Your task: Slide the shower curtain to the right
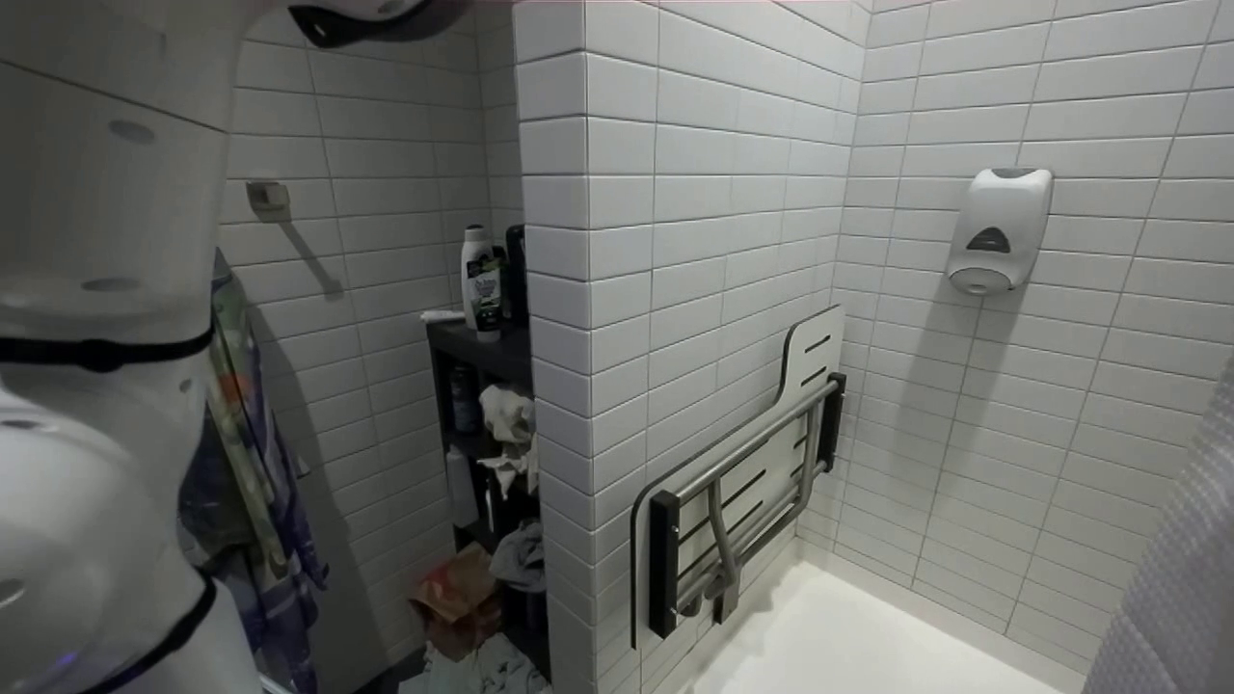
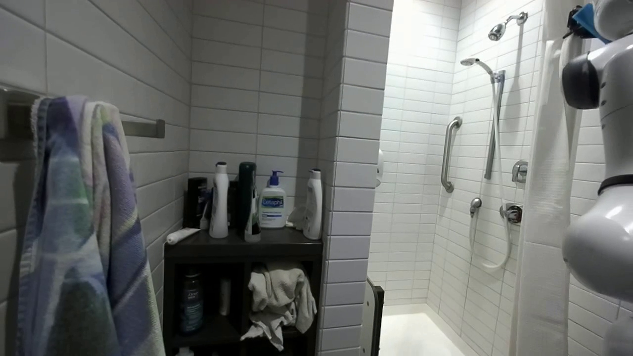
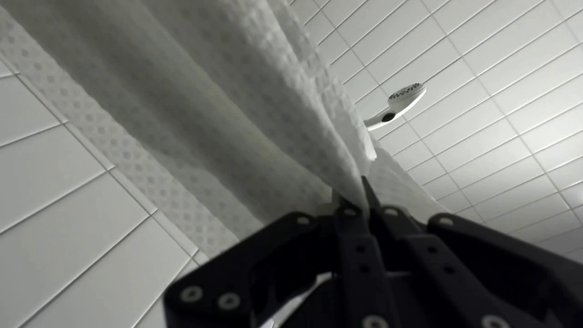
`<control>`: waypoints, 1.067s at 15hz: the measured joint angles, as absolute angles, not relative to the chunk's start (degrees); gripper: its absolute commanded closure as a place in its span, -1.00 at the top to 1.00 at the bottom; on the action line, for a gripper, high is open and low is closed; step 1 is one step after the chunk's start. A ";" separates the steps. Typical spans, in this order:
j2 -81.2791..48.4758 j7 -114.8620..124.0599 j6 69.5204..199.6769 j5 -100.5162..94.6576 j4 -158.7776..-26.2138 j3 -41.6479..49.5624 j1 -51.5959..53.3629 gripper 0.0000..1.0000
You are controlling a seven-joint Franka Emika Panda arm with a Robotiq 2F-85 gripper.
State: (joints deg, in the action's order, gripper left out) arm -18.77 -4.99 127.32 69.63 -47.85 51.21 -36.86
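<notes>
Shower curtain: white, hanging in soft vertical folds at the right of the shower stall, drawn into a narrow drop. A strip of it also shows at the right edge in an exterior view. Wrist view gives a dotted weave, slightly translucent.

Gripper well up on the curtain. Jaws nearly together, clamped on a fold; the fabric tapers in between the fingertips. Arm just right of the curtain, on the near side. Blue piece beside the gripper; cannot tell what it is.

Inside the stall: handheld showerhead on a slide bar, fixed showerhead above it, grab bar to the left. Shower seat folded up against the partition wall; soap dispenser on the far tiles.

Left of the partition: dark shelf unit, Cetaphil pump bottle upright on top, white tube lying at its left end. Off-white cloth bunched in the upper right compartment, spilling out. Nearest, far left: patterned towel draped over a towel bar.
</notes>
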 measured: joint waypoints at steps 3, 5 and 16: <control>-23.02 -0.97 126.61 71.78 -42.12 50.92 -42.38 -0.99; -25.27 1.71 126.58 72.21 -38.75 50.60 -45.11 -0.99; -30.98 14.51 127.63 72.17 -30.00 50.42 -50.30 -0.99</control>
